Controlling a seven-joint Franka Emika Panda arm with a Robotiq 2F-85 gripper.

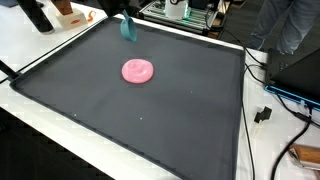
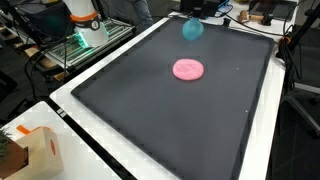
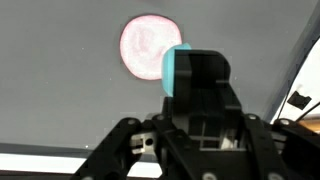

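A flat round pink disc (image 1: 137, 71) (image 2: 188, 69) lies near the middle of a black mat (image 1: 185, 115) (image 2: 170, 125). In the wrist view the disc (image 3: 145, 45) lies ahead of the fingers, slightly to the left. A small teal object (image 1: 127, 28) (image 2: 191, 28) hangs over the mat's far edge in both exterior views. My gripper (image 3: 196, 72) appears shut on this teal object (image 3: 172, 68), which sticks out to the left of the black fingers. The exterior views cut off most of the gripper at the top.
The mat covers a white table (image 1: 40, 125). A cardboard box (image 2: 32, 152) sits at a near corner. Cables and a black plug (image 1: 264, 113) lie beside the mat. A rack of equipment (image 2: 75, 45) stands by the robot base (image 2: 82, 14). A person (image 1: 290, 25) stands behind the table.
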